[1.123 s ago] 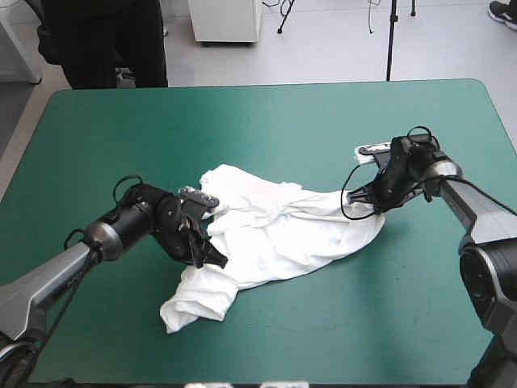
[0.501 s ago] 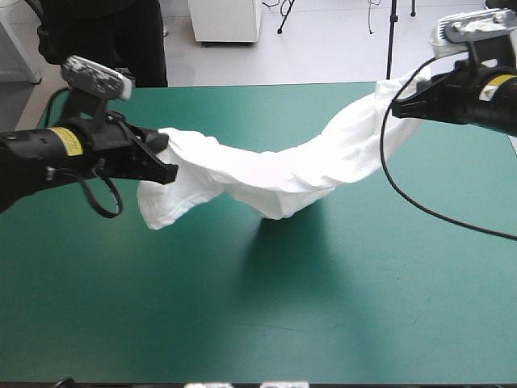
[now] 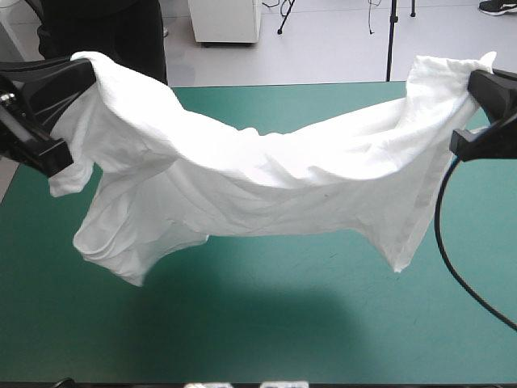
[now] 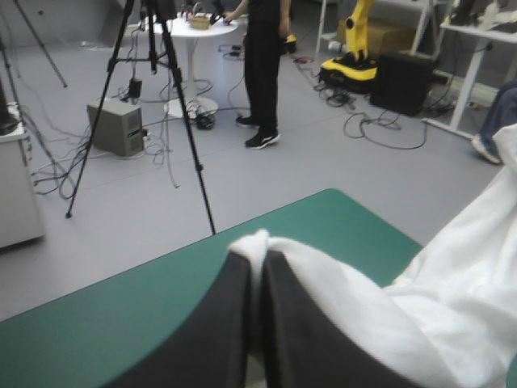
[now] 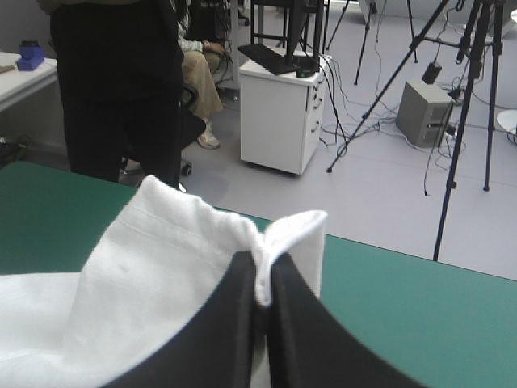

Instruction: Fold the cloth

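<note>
While I hold the T-shirt [image 3: 266, 182] raised between both arms, it hangs as a sagging white sheet across the middle of the high view; judging by the shadow beneath it, it is clear of the teal-green tabletop [image 3: 275, 323]. My left gripper [image 3: 58, 109] sits at the upper left of the frame and my right gripper [image 3: 483, 113] at the upper right, each at one end of the cloth's top edge.

From the left wrist, my black fingers are pinched all but together on a small bunched tuft that pokes out just past their tips; from the right wrist, they are clamped the same way on a hemmed edge, with a flap of cloth standing above them.

I judge the left hold to be the weaker one; it has only a tuft near the tips, so pulling the arms further apart could draw it out and drop that end. The span is slack and creased through its middle; a loose part dangles at the lower left of the frame, and a corner hangs at the lower right; if I lower it like this, those parts may touch down first and fold under, leaving wrinkles rather than a flat sheet.
</note>
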Controlling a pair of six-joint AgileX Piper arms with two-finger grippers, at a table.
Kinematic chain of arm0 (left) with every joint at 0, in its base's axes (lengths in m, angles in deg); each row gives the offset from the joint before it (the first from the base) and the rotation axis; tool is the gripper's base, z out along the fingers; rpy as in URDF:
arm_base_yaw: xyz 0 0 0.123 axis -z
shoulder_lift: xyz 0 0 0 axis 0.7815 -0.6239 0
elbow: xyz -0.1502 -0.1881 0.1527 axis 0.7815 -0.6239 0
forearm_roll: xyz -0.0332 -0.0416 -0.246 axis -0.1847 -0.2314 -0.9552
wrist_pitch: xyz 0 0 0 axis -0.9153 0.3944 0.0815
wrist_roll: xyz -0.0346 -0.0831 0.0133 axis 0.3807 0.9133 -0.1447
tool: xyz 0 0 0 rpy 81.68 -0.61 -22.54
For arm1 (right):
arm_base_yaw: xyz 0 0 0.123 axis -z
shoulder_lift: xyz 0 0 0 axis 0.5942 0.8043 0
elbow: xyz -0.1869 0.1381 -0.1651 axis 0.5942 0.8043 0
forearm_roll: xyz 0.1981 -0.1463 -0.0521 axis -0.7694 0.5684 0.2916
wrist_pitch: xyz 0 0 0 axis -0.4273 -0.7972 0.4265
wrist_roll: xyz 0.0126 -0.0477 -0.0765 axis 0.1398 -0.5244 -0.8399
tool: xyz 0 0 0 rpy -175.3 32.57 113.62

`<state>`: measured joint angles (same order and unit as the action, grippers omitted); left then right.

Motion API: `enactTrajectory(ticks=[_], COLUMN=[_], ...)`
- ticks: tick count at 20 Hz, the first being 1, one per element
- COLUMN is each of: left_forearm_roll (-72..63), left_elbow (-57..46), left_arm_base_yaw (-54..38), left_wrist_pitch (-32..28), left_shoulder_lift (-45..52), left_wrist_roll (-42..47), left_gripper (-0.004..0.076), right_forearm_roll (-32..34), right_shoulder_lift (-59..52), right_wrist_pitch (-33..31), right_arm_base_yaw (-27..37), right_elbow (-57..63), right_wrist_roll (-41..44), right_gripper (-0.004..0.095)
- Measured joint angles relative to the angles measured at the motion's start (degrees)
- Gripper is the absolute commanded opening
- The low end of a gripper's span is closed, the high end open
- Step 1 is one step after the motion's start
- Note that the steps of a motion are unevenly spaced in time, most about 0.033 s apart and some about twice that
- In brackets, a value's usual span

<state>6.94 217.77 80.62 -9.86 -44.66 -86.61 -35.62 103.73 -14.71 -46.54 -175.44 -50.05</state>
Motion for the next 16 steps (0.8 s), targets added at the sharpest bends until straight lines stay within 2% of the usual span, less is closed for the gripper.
enactTrajectory(ticks=[4, 9, 16], left_forearm_roll=[-6.35, -9.28, -9.25], left_elbow=[1.17, 0.44, -13.31], left_arm_base_yaw=[0.00, 0.00, 0.00], left_wrist_pitch=[0.05, 0.05, 0.05], left_shoulder_lift=[1.53, 5.48, 8.46], left_wrist_roll=[-0.99, -0.22, 1.95], left_gripper=[-0.0009, -0.0009, -0.0009], right_forearm_roll=[-3.45, -6.73, -6.70], right_shoulder_lift=[-4.65, -8.77, -9.21], right_wrist_pitch=[-0.11, -3.41, -6.83], right_arm_base_yaw=[0.00, 0.00, 0.00], right_elbow=[-0.06, -0.36, 9.13], right_wrist_roll=[-0.67, -1.30, -1.34], right_gripper=[-0.0017, -0.0017, -0.0017])
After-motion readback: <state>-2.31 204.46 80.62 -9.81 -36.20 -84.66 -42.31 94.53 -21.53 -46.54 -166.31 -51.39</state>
